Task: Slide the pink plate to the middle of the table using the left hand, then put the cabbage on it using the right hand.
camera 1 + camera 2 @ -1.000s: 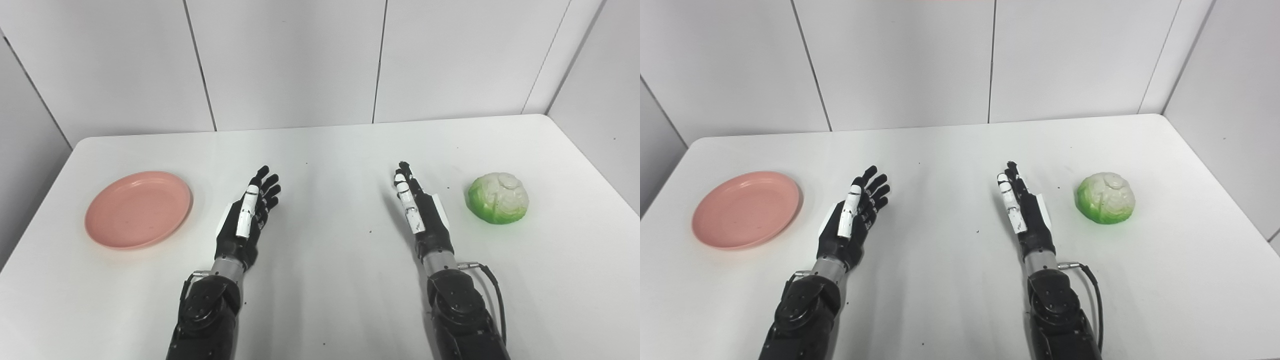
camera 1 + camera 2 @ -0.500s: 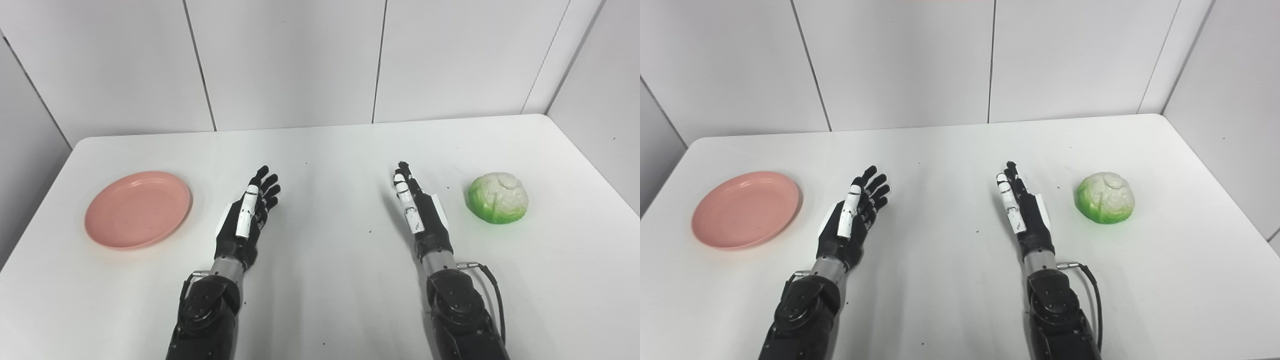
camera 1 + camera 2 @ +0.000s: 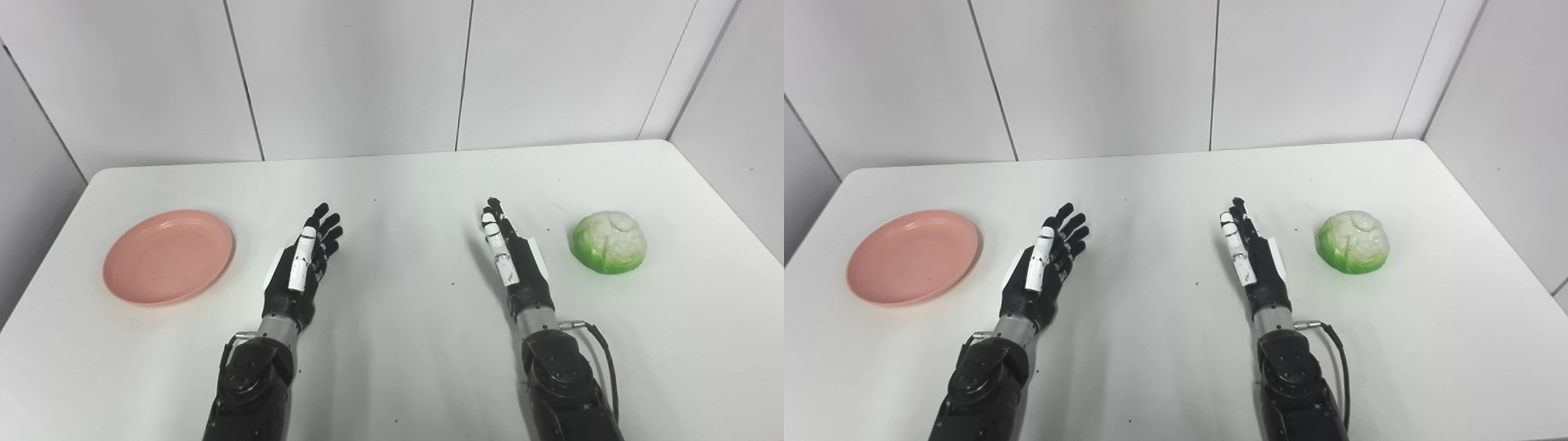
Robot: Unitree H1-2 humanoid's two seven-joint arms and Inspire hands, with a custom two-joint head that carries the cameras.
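The pink plate (image 3: 168,256) lies flat at the left side of the white table (image 3: 404,177), with nothing on it. A green and white cabbage (image 3: 609,242) sits on the table at the right. My left hand (image 3: 301,266) rests near the table's middle left, open with straight fingers, a short gap to the right of the plate. My right hand (image 3: 513,260) is open too, fingers stretched forward, a little to the left of the cabbage and not touching it. Neither hand holds anything.
White wall panels (image 3: 367,73) rise right behind the table's far edge and along the right side. A few small dark specks dot the tabletop. A cable (image 3: 603,355) loops beside my right forearm.
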